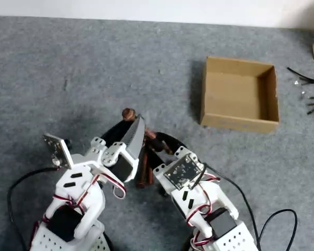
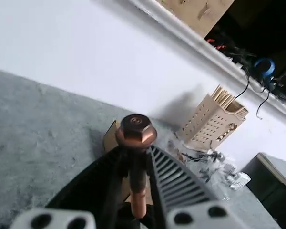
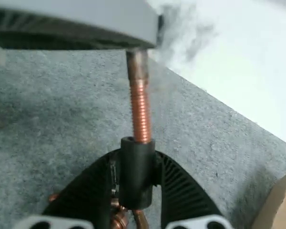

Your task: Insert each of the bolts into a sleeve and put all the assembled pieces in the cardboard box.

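Misalignment is the main danger here. The copper bolt (image 2: 136, 131) is clamped by its shank in the left gripper (image 2: 135, 160), with the head sticking out past the fingertips. Its threaded end sits just inside the mouth of the black sleeve (image 3: 136, 167), which the right gripper (image 3: 135, 164) grasps around the body. If the two axes tilt apart, the threads could bind on the sleeve's rim. Pushing harder might then twist the bolt in its narrow hold or lever the sleeve out of the jaws. Either part, once dropped, would likely land among the loose copper pieces (image 3: 117, 215) lying on the grey mat under the right gripper.

How deep the bolt reaches inside the sleeve cannot be seen. From above, the grippers cover the joint itself. The copper pieces are partly cut off and too overlapped to count. The cardboard box (image 1: 238, 124) stands well apart from both grippers, and its near wall hides part of its floor.
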{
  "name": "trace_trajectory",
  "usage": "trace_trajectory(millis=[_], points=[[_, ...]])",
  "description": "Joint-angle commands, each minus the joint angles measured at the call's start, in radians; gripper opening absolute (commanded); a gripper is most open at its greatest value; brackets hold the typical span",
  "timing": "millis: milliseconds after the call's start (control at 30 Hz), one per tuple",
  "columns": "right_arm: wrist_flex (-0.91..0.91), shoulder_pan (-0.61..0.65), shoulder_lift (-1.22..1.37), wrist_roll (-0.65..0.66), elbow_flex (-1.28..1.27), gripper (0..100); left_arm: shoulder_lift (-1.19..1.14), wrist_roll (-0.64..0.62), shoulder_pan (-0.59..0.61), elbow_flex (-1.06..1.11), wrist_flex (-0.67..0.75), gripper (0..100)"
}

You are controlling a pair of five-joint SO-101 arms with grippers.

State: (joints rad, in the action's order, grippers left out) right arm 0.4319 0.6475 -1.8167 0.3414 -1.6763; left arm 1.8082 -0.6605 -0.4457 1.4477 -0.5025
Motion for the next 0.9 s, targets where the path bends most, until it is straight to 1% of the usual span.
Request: trace_trajectory(millis=[0,233,467,867], points=[[-0.021,-0.015,-0.021,-0.005,-0.093,0.4,0.016,0.000,-0.007,0.041,0.061,1],[-0.035,-0.045,-0.021,-0.003,-0.093,0.4,0.016,0.002,-0.002,0.062,0.069,1],[-0.035,-0.045,-0.021,-0.003,-0.093,0.4,0.013,0.000,-0.087,0.120,0.069,1],[-0.028,-0.039,-0.021,-0.003,-0.093,0.4,0.008,0.000,-0.061,0.119,0.034,1]])
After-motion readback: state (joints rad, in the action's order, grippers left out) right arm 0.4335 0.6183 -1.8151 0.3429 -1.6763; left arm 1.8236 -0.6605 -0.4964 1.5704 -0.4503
